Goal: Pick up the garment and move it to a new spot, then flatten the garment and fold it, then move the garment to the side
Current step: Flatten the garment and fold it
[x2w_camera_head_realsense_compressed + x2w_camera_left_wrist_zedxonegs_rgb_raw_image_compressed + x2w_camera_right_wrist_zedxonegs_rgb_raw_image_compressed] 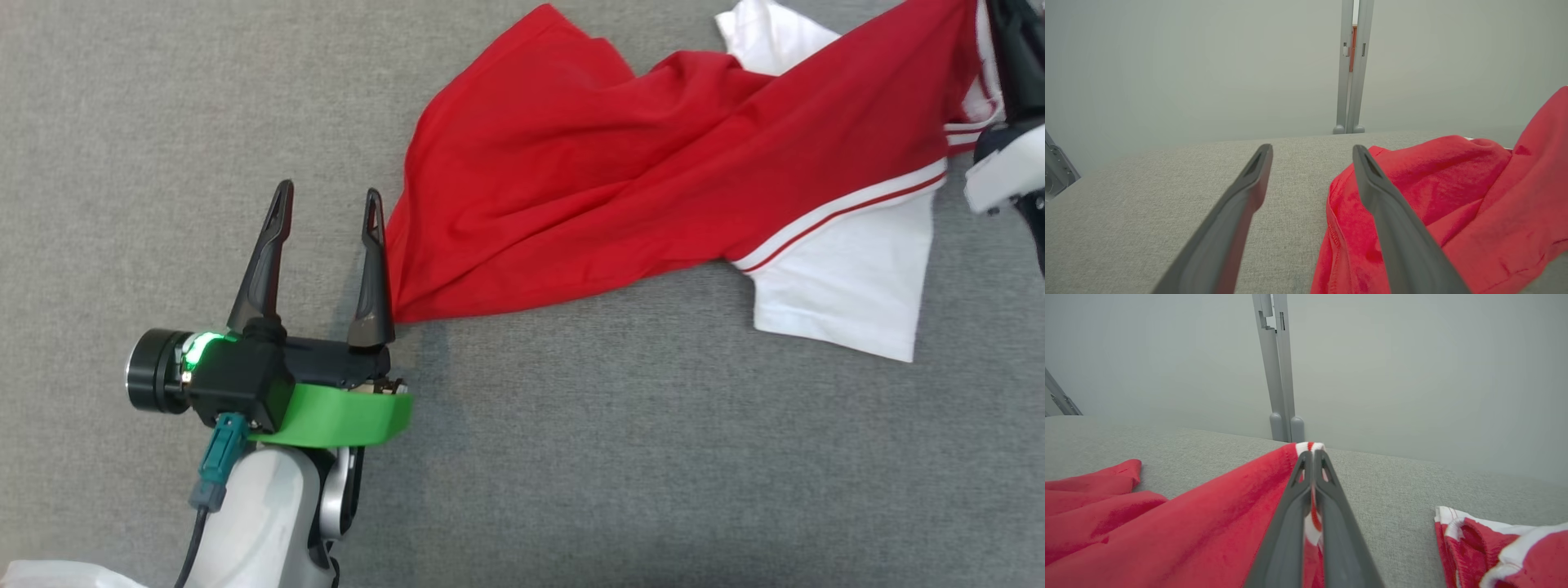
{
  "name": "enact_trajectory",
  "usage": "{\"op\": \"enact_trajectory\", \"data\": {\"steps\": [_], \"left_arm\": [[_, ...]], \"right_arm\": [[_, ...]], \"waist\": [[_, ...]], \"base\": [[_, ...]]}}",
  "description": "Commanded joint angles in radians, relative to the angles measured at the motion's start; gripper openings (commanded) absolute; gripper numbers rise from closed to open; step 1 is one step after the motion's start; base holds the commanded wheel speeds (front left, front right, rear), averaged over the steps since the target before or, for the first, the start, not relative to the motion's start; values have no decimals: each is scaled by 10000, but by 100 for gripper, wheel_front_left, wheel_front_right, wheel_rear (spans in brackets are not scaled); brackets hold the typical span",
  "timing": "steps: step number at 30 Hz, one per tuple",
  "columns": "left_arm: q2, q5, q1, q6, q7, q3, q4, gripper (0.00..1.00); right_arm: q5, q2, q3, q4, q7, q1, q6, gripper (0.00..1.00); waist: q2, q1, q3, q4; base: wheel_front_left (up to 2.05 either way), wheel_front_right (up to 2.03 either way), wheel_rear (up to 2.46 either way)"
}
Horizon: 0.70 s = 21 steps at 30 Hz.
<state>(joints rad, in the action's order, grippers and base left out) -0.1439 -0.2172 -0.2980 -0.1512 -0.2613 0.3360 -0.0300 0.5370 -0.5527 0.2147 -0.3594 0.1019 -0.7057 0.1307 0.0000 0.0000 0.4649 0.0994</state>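
The garment is a red shirt with white sleeves and thin white and red stripes along the seams. It lies crumpled on the grey tabletop, from the middle to the upper right of the head view, with long folds running across the red cloth. One white sleeve lies flat on the tabletop at the lower right side of the shirt. Another white part shows behind the red cloth at the top.

The right tool is clenched on a striped edge of the garment. In the right wrist view its two fingers are pressed together, with white and red cloth between them, and the red cloth hangs from this grip down to the left. In the same view, one more red and white part of cloth lies on the tabletop at the lower right, apart from the fingers.

The left tool is released, its fingers spread wide with only bare tabletop between them. It stands at the lower left corner of the garment. Its inner finger is just beside the red hem, and I cannot tell whether it touches. A green band goes around the wrist behind it.

Beyond the far edge of the tabletop, a grey post stands before a pale wall.
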Motion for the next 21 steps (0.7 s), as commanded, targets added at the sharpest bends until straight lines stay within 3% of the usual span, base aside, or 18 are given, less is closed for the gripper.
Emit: {"op": "enact_trajectory", "data": {"steps": [1, 3, 4, 5, 6, 13, 21], "left_arm": [[62, 135, -239, 56, -42, 6, 2, 100], [137, 167, -296, 96, -42, -17, 25, 100], [163, 195, -303, 88, -43, -36, 35, 100], [190, 212, -296, 96, -39, -68, 41, 100], [200, 213, -270, 95, -37, -102, 52, 100], [51, 348, 268, 16, -38, -446, 189, 100], [-285, 289, 977, -109, -38, -810, 397, 100]], "right_arm": [[118, -95, 164, -304, 92, -346, 0, 0], [178, -122, 473, -703, 150, -613, 0, 0], [179, -106, 582, -830, 223, -678, 0, 15], [185, -78, 684, -947, 370, -745, 0, 67], [155, -79, 710, -1038, 543, -749, 0, 100], [-481, 114, 326, -746, 1504, 447, 0, 100], [-1337, 1203, -1223, 1789, 1628, 3182, 0, 100]], "waist": [[0, 0, 444, 460], [0, 0, 486, 511], [0, 0, 484, 518], [0, 0, 472, 508], [0, 0, 446, 481], [0, 0, -104, -27], [0, 0, -995, -714]], "base": [[0, 0, 0], [0, 0, 0], [0, 0, 0], [0, 0, 0], [0, 0, 0], [0, 0, 0], [0, 0, 0]]}}
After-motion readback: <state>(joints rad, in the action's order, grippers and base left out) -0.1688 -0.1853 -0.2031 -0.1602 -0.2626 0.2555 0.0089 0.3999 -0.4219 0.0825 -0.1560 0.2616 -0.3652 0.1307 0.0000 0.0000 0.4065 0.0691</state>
